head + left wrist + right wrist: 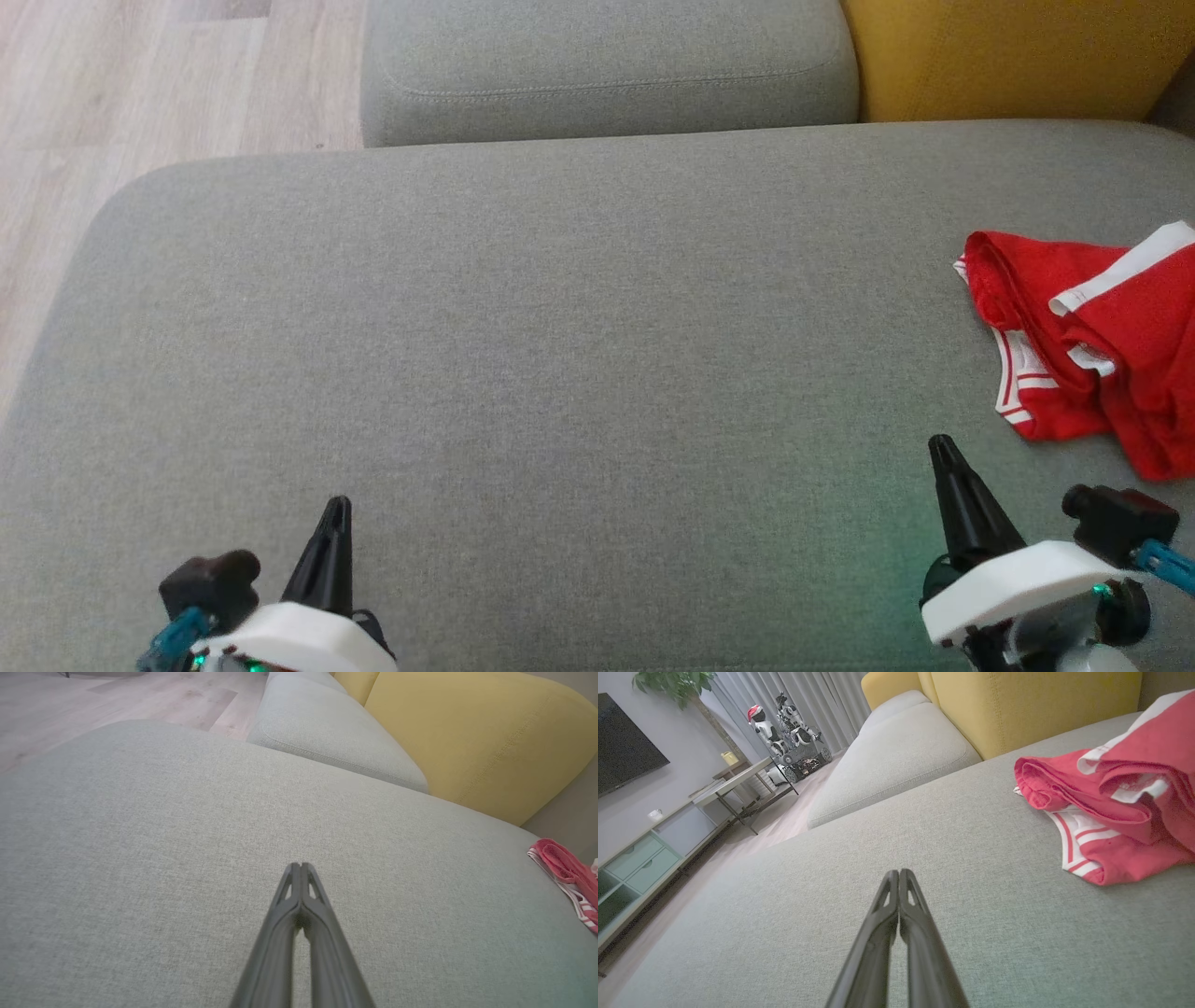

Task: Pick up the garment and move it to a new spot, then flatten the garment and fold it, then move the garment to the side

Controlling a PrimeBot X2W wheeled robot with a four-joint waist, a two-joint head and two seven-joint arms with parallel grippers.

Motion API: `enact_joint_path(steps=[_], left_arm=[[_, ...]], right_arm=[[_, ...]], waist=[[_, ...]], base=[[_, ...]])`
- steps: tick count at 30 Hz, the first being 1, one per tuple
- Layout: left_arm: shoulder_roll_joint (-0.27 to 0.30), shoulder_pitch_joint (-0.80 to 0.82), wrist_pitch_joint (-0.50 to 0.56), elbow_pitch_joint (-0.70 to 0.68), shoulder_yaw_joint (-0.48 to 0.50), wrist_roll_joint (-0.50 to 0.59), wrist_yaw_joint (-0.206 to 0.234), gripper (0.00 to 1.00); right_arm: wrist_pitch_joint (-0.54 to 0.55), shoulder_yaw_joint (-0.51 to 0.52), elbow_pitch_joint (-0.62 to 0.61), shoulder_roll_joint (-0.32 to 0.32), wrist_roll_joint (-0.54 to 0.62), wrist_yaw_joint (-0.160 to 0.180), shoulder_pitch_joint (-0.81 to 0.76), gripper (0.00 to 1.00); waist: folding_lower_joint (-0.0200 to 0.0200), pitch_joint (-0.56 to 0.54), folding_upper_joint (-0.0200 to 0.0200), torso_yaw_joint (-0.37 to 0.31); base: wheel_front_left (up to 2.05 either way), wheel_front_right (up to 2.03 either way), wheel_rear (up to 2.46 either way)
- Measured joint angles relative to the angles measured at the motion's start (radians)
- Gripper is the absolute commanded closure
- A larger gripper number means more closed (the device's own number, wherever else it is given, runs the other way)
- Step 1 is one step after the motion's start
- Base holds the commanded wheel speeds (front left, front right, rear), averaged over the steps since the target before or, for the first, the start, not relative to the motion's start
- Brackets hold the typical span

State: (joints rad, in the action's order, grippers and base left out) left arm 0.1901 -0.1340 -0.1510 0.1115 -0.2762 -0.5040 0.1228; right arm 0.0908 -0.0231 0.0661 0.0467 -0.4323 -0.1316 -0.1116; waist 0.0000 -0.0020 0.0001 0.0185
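A crumpled red garment (1092, 345) with white trim lies bunched at the right edge of the grey sofa seat (560, 355); it also appears in the right wrist view (1111, 793) and at the far right of the left wrist view (567, 872). My right gripper (941, 446) hovers low at the lower right, a short way in front and left of the garment, fingers shut with nothing in them (899, 873). My left gripper (338, 509) rests at the lower left, far from the garment, also shut and empty (299, 865).
A second grey cushion (607, 65) sits behind the seat, and a yellow backrest (1008, 56) stands at the back right. Wooden floor (112, 103) lies beyond the seat's left edge. In the right wrist view a low cabinet (644, 858) lines the wall.
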Motion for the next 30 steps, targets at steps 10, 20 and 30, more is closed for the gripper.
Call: enact_joint_path(steps=[10, 20, 30], left_arm=[[-0.007, 0.020, 0.019, 0.021, 0.029, -0.114, -0.021, 1.00], [-0.016, 0.032, 0.037, 0.034, 0.054, -0.226, -0.045, 1.00], [-0.030, 0.044, 0.062, 0.050, 0.081, -0.339, -0.070, 1.00]], right_arm=[[-0.002, 0.005, 0.020, 0.001, -0.120, 0.000, 0.009, 1.00], [-0.002, 0.016, 0.041, 0.002, -0.239, 0.000, 0.026, 1.00], [-0.003, 0.026, 0.059, 0.004, -0.357, 0.000, 0.046, 1.00]], waist=[[0.0000, 0.000, 0.0000, -0.002], [0.0000, 0.001, 0.0000, -0.004], [0.0000, 0.002, 0.0000, -0.005]], base=[[0.00, 0.00, 0.00], [0.00, 0.00, 0.00], [0.00, 0.00, 0.00]])
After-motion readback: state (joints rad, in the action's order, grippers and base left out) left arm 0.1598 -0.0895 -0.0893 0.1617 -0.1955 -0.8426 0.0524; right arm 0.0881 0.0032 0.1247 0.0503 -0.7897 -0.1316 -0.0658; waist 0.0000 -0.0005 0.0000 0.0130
